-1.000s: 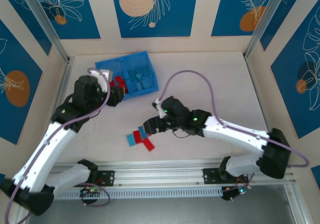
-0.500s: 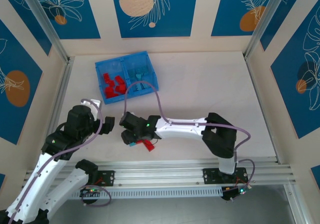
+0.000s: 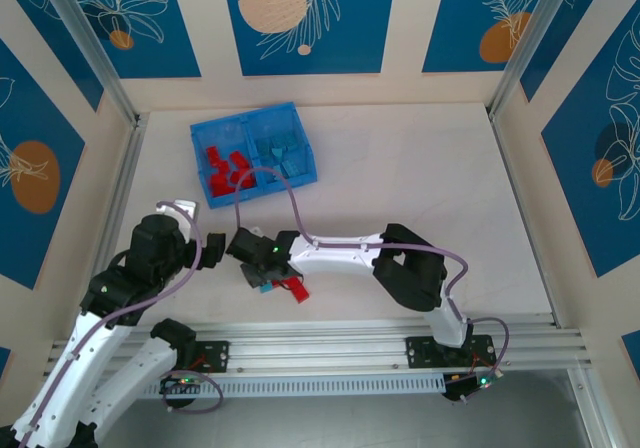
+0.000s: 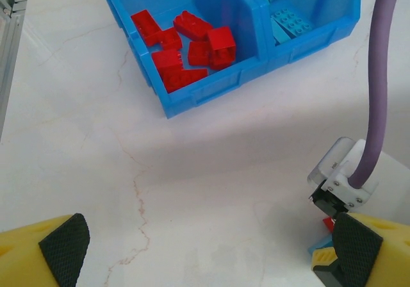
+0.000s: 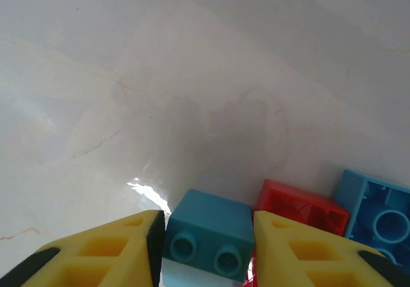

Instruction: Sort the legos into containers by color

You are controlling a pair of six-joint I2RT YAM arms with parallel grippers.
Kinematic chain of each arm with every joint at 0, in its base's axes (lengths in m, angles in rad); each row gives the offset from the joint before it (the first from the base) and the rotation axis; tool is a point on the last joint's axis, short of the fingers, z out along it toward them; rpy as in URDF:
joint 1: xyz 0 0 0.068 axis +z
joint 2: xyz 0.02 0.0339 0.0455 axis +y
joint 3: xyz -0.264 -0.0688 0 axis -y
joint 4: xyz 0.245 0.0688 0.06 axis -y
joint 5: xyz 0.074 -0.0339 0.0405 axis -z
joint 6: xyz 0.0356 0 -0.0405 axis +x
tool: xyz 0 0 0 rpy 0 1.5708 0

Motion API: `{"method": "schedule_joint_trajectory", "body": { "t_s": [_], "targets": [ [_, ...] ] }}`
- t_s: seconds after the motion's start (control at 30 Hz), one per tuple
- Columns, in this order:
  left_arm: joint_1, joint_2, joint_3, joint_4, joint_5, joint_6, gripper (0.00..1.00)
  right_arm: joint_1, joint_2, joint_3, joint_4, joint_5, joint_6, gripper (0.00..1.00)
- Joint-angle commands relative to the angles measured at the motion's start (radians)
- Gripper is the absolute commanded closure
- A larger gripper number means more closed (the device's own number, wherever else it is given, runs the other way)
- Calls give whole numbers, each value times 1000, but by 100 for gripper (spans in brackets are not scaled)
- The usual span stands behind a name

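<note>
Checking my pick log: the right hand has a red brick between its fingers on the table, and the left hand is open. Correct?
No: the right wrist view shows a light blue brick between the right hand's fingers, not a red one. The left hand is open.

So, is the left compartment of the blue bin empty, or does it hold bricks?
It holds bricks: several red bricks lie in the left compartment, covering only part of its floor.

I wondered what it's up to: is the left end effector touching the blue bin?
Apart. The left wrist view shows bare table between the open left end effector and the blue bin.
</note>
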Motion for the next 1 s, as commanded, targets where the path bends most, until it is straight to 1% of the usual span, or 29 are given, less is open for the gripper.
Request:
{"method": "schedule_joint_trajectory", "body": {
  "t_s": [0.0,0.13,0.23,0.33,0.4,0.47,0.57,0.63,0.7,0.87,0.97],
  "targets": [
    [-1,-8,-10,20,-27,-7,0,15,27,47,-36,4,-12,62],
    [-1,-9,-11,20,-27,-9,0,31,51,77,-62,10,-23,63],
    [-1,-11,-11,18,-31,-9,0,49,74,98,-91,21,-27,61],
    [-1,-15,-13,20,-29,-11,0,58,92,100,-106,16,-15,51],
    [-1,-16,-14,20,-28,-10,0,58,99,95,-104,3,-6,50],
    [-1,-15,-14,20,-27,-11,0,59,107,99,-107,-6,-5,53],
    [0,-16,-14,20,-26,-12,0,61,103,100,-109,7,-7,62],
    [-1,-18,-14,20,-22,-12,0,62,81,92,-103,21,-8,69],
    [-1,-24,-16,20,-5,-9,0,60,38,72,-87,34,-10,73],
    [-1,-44,-21,29,40,9,0,42,-130,-16,-17,73,-32,75],
    [-1,-48,-20,35,81,27,0,-3,-254,-73,33,79,-51,75]
  ]
}}
